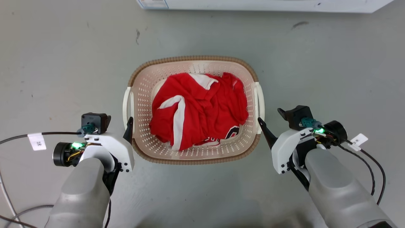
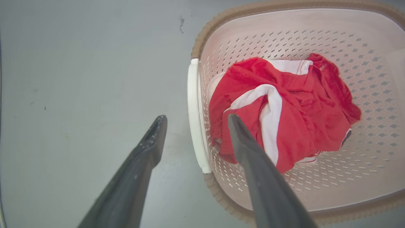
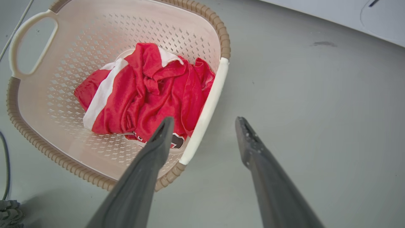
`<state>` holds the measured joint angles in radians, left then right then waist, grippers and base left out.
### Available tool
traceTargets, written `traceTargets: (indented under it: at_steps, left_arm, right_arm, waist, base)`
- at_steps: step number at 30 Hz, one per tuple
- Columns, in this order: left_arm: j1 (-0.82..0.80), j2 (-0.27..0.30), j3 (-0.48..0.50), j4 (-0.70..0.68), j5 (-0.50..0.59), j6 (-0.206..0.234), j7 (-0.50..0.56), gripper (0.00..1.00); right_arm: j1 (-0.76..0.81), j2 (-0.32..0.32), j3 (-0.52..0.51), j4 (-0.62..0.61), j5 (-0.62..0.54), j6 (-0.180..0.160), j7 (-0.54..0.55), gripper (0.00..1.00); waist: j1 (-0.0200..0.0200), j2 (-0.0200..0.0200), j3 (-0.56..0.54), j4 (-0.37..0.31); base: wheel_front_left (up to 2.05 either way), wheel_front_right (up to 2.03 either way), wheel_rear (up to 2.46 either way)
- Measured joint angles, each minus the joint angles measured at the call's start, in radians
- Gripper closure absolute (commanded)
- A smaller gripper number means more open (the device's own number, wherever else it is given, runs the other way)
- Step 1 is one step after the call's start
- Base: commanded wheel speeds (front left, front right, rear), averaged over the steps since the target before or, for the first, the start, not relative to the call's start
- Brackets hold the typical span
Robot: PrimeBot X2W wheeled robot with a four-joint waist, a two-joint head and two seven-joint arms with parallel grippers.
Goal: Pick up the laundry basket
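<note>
The laundry basket [image 1: 141, 90] stands on the grey floor, cream with perforated walls, a brown woven-look rim and white side handles. A crumpled red and white garment [image 1: 202, 107] lies inside it. My left gripper [image 1: 129, 126] is open at the basket's left handle [image 1: 127, 104]. In the left wrist view the left gripper [image 2: 196, 122] straddles that handle [image 2: 193, 110] from above, one finger over the floor and one over the basket's inside. My right gripper [image 1: 262, 124] is open at the right handle [image 1: 260, 101]. The right wrist view shows the right gripper [image 3: 204, 124] astride that handle [image 3: 209, 101].
The base of a white appliance [image 1: 269, 4] runs along the far edge of the floor. Cables trail from both wrists, at the lower left [image 1: 19, 136] and the lower right [image 1: 373, 171]. Bare grey floor surrounds the basket.
</note>
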<state>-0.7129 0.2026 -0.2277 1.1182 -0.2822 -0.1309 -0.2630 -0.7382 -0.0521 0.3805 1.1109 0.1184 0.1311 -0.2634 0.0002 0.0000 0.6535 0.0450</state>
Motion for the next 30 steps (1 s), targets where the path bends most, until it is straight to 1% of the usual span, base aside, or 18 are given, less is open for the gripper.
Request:
traceTargets:
  at_steps: [4,10,18,24,25,26,27,30]
  left_arm:
    - [-0.032,-0.001,-0.031,0.046,-0.024,0.000,0.000,0.00]
    - [-0.074,0.004,-0.070,0.066,-0.051,0.000,0.000,0.00]
    - [-0.130,-0.004,-0.128,0.111,-0.081,0.000,0.004,0.00]
    - [-0.168,-0.003,-0.154,0.138,-0.094,0.000,0.016,0.00]
    - [-0.172,-0.001,-0.156,0.143,-0.095,0.000,0.021,0.15]
    - [-0.175,0.000,-0.158,0.146,-0.095,0.000,0.022,0.63]
    - [-0.177,0.000,-0.160,0.149,-0.095,0.000,0.022,1.00]
    - [-0.182,-0.008,-0.166,0.155,-0.098,0.000,0.022,1.00]
  right_arm:
    - [-0.029,0.000,0.018,0.028,0.019,0.000,0.000,0.00]
    - [-0.062,0.001,0.042,0.060,0.053,0.000,0.000,0.00]
    - [-0.098,0.001,0.090,0.077,0.113,0.000,0.000,0.00]
    - [-0.129,0.001,0.120,0.086,0.129,0.000,0.000,0.00]
    - [-0.134,0.001,0.127,0.090,0.129,0.000,0.000,0.00]
    - [-0.138,0.001,0.132,0.091,0.130,0.000,0.000,0.63]
    - [-0.140,0.001,0.137,0.090,0.132,0.000,0.000,1.00]
    - [-0.144,0.001,0.154,0.092,0.142,0.000,0.000,1.00]
  waist:
    - [-0.0001,0.0000,0.035,0.001]
    - [-0.0001,0.0000,0.080,0.002]
    - [-0.0001,0.0000,0.130,0.004]
    - [-0.0001,0.0000,0.162,0.006]
    - [-0.0001,0.0000,0.166,0.006]
    - [0.0000,0.0000,0.169,0.006]
    - [-0.0001,0.0000,0.171,0.005]
    - [-0.0001,0.0000,0.176,0.006]
  base:
    - [0.00,0.00,0.00]
    - [0.00,0.00,0.00]
    - [0.00,0.00,0.00]
    - [0.00,0.00,0.00]
    - [0.00,0.00,0.00]
    - [0.00,0.00,0.00]
    - [0.00,0.00,0.00]
    - [0.00,0.00,0.00]
